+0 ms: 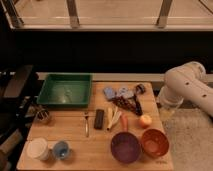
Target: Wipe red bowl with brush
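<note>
The red bowl (154, 142) sits upright at the front right of the wooden table, right beside the purple bowl (125, 147). The brush (137, 101) lies flat near the back right of the table, its black handle pointing toward me and its dark head (141, 88) at the far end. My white arm (187, 86) reaches in from the right. My gripper (166, 111) hangs just off the table's right edge, to the right of the brush and behind the red bowl, touching neither.
A green tray (50, 98) stands at the back left. A fork (86, 123), a black bar (99, 118), a carrot (124, 121) and a round fruit (145, 120) lie mid-table. A white cup (37, 148) and a blue cup (61, 148) stand at the front left.
</note>
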